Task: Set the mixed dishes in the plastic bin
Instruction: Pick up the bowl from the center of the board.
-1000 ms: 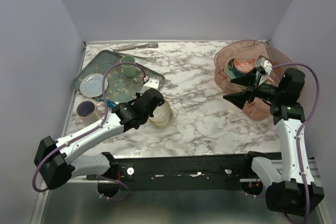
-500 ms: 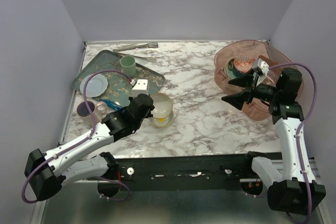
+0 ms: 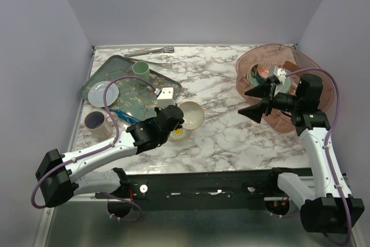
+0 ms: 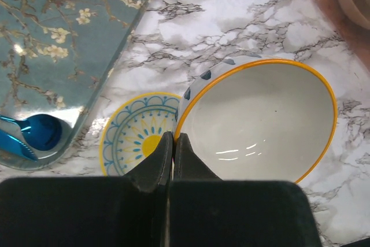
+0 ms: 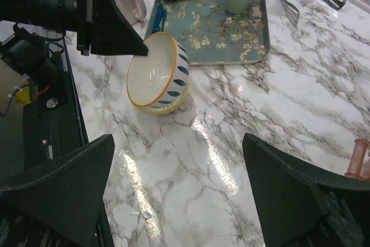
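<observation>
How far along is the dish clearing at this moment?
Done: some dishes already lie in the plastic bin. In hand: the left gripper is shut on the rim of the patterned bowl, which is tilted. Left: carrying that bowl over, then the yellow saucer beside it and the pale-blue plate on the tray. The right gripper is open and holds nothing.

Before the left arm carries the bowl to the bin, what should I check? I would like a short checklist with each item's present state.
1. Left gripper shut on bowl rim: ok.
2. Bowl clear of the saucer: cannot tell; it is tilted.
3. Right gripper open, holding nothing: ok.
4. Path to bin free: not ok; the open gripper hangs in between.
5. Room in bin: cannot tell.
</observation>
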Controlling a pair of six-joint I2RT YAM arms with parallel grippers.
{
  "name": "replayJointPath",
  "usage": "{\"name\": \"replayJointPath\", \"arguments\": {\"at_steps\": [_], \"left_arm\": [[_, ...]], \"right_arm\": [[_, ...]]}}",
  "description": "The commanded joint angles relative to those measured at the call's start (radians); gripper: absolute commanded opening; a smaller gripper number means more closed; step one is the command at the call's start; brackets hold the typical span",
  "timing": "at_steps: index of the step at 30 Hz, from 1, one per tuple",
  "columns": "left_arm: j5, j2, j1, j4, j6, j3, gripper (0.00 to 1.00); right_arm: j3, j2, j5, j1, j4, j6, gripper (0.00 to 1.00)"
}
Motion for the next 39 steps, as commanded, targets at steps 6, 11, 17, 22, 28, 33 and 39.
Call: {"name": "replayJointPath", "arguments": {"at_steps": [6,11,17,22,28,33,39], "left_arm": [[-0.131,0.154,-0.098,0.083,-0.114,0.175,0.0],[-0.173,0.242,-0.14,0.059,-0.133,0.267,0.0],[-0.215,0.329,-0.179,0.033,-0.147,0.361,0.0],[-0.242,0.387,-0.204,0.005,-0.148,0.439,0.0],[-0.289,0.453,-0.224,-0.05,-0.164,0.528,0.0],[-0.343,0.495,-0.238,-0.093,-0.185,0.578,0.0],[-0.403,0.529,-0.258,-0.139,-0.203,0.629,0.0]], "right_arm": [[0.013,0.032,0.159,0.095,-0.014,0.015,0.99],[0.012,0.049,0.269,0.132,0.007,0.049,0.99],[0.007,0.069,0.383,0.178,0.026,0.064,0.98],[0.007,0.101,0.465,0.216,0.029,0.072,0.97],[0.007,0.126,0.59,0.261,0.038,0.075,0.94],[0.015,0.138,0.674,0.29,0.045,0.074,0.74],[0.019,0.132,0.724,0.309,0.05,0.075,0.55]]}}
